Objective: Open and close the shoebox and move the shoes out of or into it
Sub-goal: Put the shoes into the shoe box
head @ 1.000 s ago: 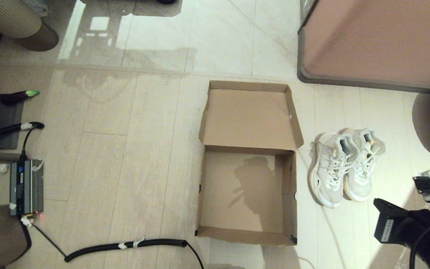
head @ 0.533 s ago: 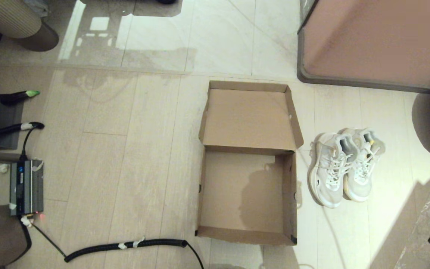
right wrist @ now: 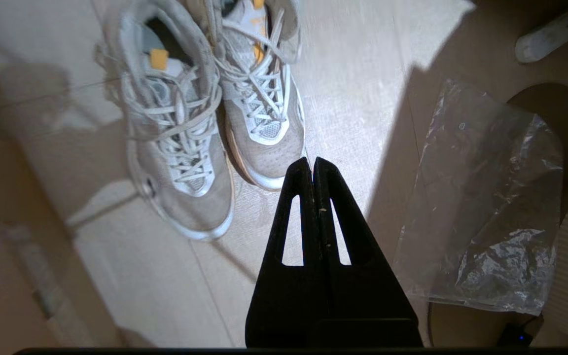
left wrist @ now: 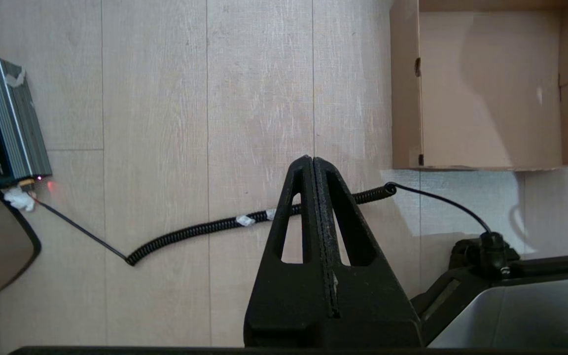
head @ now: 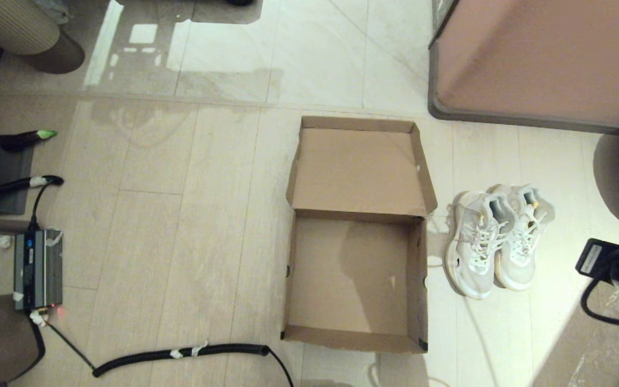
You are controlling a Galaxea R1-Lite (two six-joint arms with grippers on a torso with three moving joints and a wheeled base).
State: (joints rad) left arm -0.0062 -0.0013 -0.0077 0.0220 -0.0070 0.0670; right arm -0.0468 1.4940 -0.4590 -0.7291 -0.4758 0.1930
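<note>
Looking down from the head view: the shoebox (head: 357, 279) sits on the floor at centre, lid (head: 360, 169) flipped fully back away from the robot, inside bare cardboard. The shoes (head: 495, 242) stand side by side on the floor just beside the box's right wall, apart from it, toes toward the robot. Part of the right arm (head: 618, 263) shows at the right edge, near the shoes on their right; its fingertips are in frame here. A pinkish-brown cabinet (head: 546, 59) stands beyond the shoes, a coiled black cable (head: 180, 353) and a grey power unit (head: 38, 269) lie to the left. Left wrist view: the left gripper (left wrist: 312, 160) hangs with both fingers pressed together, holding nothing, over bare floor above the coiled cable; the open box's near corner lies well off toward the robot's right. Right wrist view: the right gripper (right wrist: 312, 161) has its fingers pressed flat against each other, empty, tip hovering well above the floor, off to the right of the shoes; it does not touch them. A crumpled clear plastic bag (right wrist: 481, 207) lies on the floor beside the gripper, away from the shoes.
</note>
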